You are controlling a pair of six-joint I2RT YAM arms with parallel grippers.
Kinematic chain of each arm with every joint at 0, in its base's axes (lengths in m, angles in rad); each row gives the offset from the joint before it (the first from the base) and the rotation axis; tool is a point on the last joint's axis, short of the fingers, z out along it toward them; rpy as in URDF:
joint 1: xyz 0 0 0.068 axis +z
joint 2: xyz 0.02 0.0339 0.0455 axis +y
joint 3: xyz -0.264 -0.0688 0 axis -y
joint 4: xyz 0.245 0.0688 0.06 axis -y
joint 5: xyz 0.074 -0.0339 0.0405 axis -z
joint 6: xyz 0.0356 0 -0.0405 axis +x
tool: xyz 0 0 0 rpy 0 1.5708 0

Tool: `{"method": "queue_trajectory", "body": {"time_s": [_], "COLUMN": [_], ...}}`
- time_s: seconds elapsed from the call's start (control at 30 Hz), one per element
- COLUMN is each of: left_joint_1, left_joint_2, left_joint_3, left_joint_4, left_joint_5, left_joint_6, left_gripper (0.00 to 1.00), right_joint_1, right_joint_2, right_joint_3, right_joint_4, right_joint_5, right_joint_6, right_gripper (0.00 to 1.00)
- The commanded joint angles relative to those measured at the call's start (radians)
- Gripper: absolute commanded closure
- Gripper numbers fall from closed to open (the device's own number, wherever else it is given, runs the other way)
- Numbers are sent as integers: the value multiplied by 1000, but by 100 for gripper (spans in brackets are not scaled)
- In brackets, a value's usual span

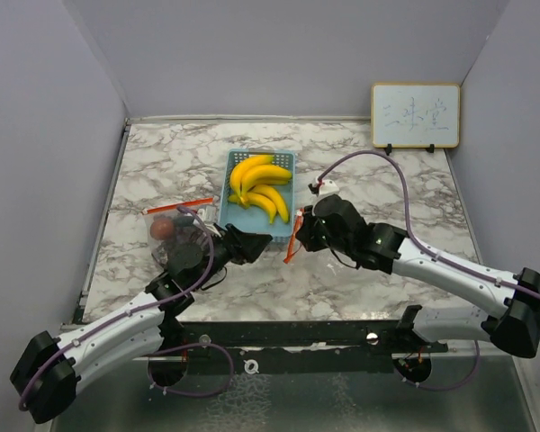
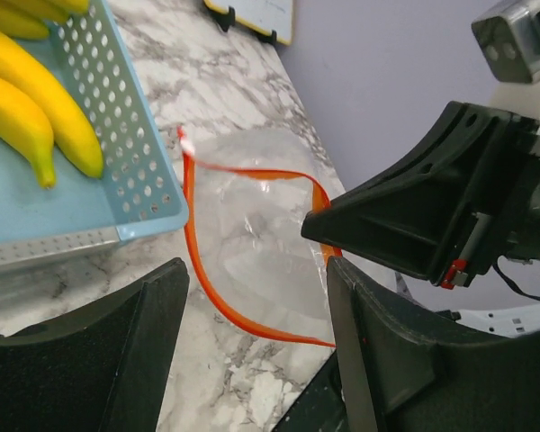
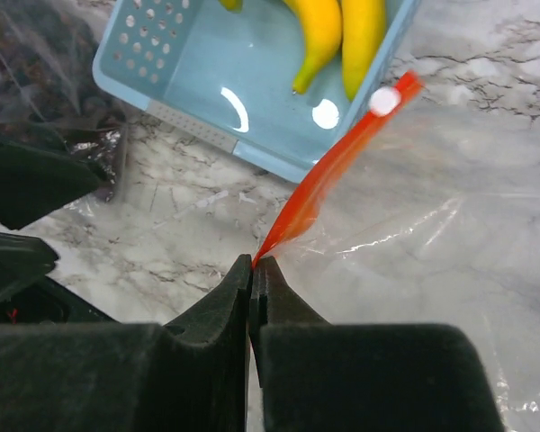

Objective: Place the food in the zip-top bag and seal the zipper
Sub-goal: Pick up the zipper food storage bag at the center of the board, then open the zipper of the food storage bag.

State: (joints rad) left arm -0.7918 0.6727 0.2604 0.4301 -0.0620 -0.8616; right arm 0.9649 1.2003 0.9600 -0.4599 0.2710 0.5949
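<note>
Bag (image 3: 432, 225) is pinched at its orange zip edge (image 3: 317, 191) by the closed right pincer (image 3: 254, 263). Left pincer (image 2: 252, 270) is held wide and empty; the bag's mouth is turned toward it.

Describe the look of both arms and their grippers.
Both the left arm and right arm have white links dotted with small dark marks, bulky black joints and black wrist housings. A thin purple cable loops along each. The left gripper and right gripper have matte black, wedge-shaped fingers.
</note>
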Motion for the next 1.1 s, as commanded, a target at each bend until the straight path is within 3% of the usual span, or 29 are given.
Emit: {"method": "queue_trajectory", "body": {"time_s": [0.0,0.37,0.63,0.97,1.07], "left_joint_1": [3,3,3,3,2], "left_joint_2": [70,152,222,156,188], "left_joint_3": [8,39,36,19,28], "left_joint_4": [174,202,371,342,351], "left_joint_5": [102,119,168,147,155], "left_joint_6": [-83,-107,-175,-178,-175], "left_gripper": [34,34,31,27,16], "right_joint_1": [0,0,0,0,0], "right_joint_2": [-22,-157,-164,-112,-85], "right_joint_3": [3,97,50,43,47], "right_joint_4": [36,-117,-55,14,41], "right_joint_5": [-81,-63,-89,-106,-126], "right_joint_6": [-41,-73,-71,-90,-97], "right_gripper": [98,98,98,98,98]}}
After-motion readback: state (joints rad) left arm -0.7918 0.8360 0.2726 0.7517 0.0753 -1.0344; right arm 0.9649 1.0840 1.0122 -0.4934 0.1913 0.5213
